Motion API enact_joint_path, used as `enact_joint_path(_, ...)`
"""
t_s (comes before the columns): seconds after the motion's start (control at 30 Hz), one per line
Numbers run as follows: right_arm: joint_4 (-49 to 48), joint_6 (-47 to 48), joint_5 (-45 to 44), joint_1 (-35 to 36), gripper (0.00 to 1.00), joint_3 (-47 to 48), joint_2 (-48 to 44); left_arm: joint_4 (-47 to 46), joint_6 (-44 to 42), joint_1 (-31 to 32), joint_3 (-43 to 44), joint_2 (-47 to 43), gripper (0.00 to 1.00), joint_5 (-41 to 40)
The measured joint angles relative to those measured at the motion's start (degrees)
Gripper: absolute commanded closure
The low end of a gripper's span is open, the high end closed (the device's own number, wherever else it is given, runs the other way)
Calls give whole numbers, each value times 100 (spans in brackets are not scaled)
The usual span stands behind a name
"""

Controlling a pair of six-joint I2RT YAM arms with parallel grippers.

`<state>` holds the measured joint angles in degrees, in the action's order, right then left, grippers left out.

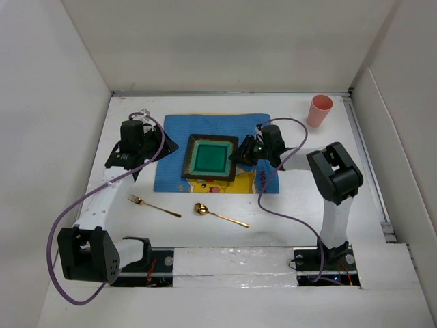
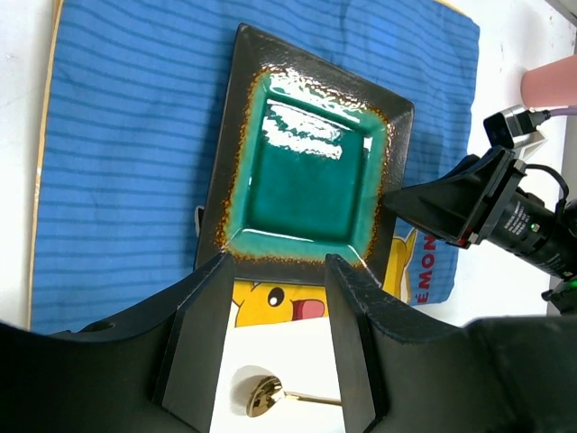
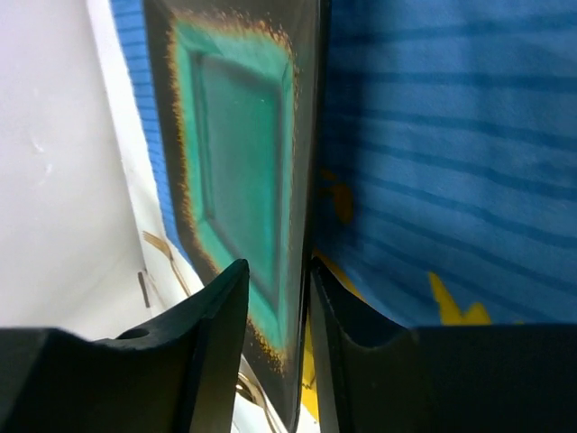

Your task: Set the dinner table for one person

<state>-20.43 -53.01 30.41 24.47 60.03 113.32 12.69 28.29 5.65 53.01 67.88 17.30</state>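
Note:
A square plate with a teal centre and dark rim lies on the blue cartoon-printed mat on the white dinner table. My right gripper is at the plate's right edge. In the right wrist view its jaws straddle the plate's rim, open, with a gap between one finger and the plate. My left gripper hovers open over the mat's left side, with nothing between its fingers. A gold fork and a gold spoon lie in front of the mat.
A pink cup stands upright at the back right of the table, beyond the right arm. White walls close in the table at the left, back and right. Purple cables trail from both arms over the surface.

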Motion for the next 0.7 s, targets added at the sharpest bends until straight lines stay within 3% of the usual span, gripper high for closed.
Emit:
enact_joint_path(0.23, 369, 238, -103, -7, 55, 26, -2, -7, 0, 0, -103, 7, 58, 0)
enact_joint_path(0.7, 942, 588, -247, -79, 55, 422, -4, -90, 0, -2, -254, 37, 58, 11)
